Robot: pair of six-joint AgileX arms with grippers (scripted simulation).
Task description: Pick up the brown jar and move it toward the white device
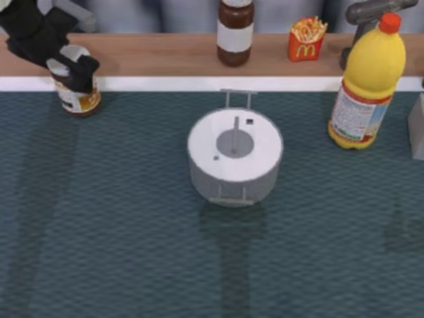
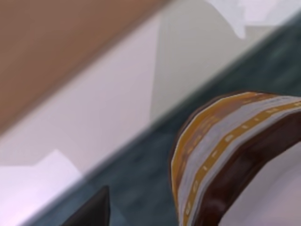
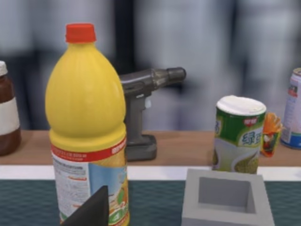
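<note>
I'm holding L gripper (image 1: pixel 74 66) over brown jar (image 1: pixel 78 93) at 10 o'clock; can't tell finger state. Risk: shallow grip slipping en route to white device (image 1: pixel 234 156). R arm parked.

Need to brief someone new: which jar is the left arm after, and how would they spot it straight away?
Find the wooden shelf along the table's far edge and follow it to the left end, where the left gripper sits over the brown jar. It is short, with a white-and-orange label, unlike the taller plain-labelled jar behind the white device.
</note>
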